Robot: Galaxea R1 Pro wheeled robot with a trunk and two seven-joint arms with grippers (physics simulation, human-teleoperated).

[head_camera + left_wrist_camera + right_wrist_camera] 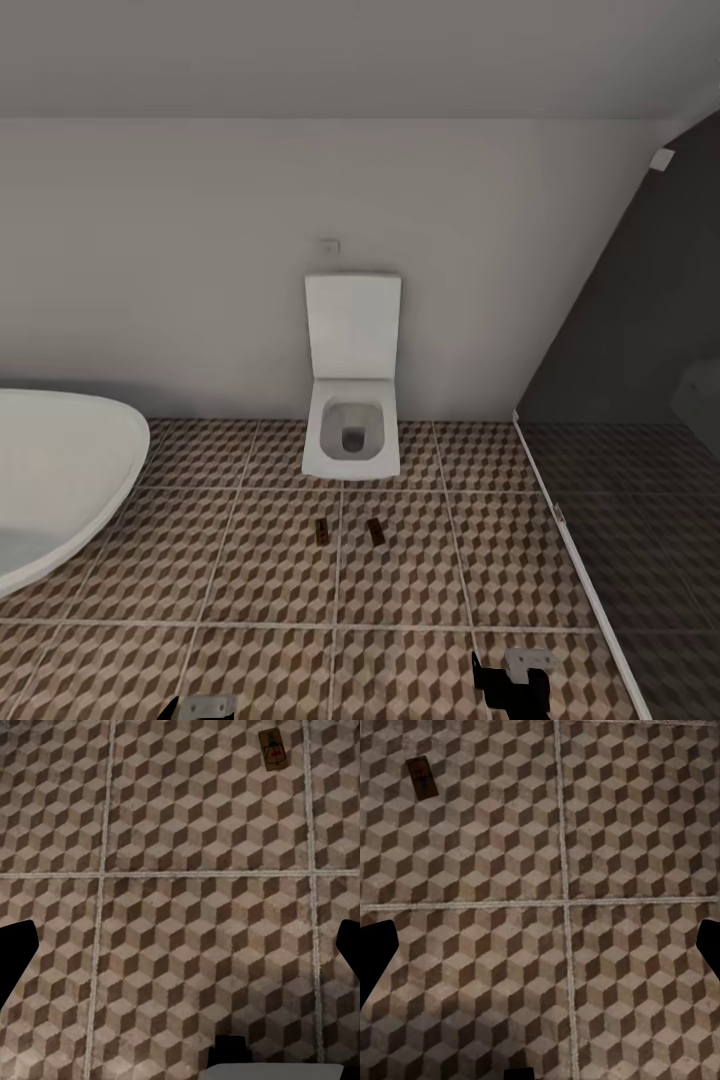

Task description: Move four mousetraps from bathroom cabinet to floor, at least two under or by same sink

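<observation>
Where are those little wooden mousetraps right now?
In the head view, two mousetraps lie side by side on the patterned floor, just in front of the white toilet.

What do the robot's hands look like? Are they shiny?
Not shiny. In the head view, the right gripper is a matte black, blocky claw with a pale grey boxy piece on top. The left gripper looks the same: black with a grey block.
</observation>
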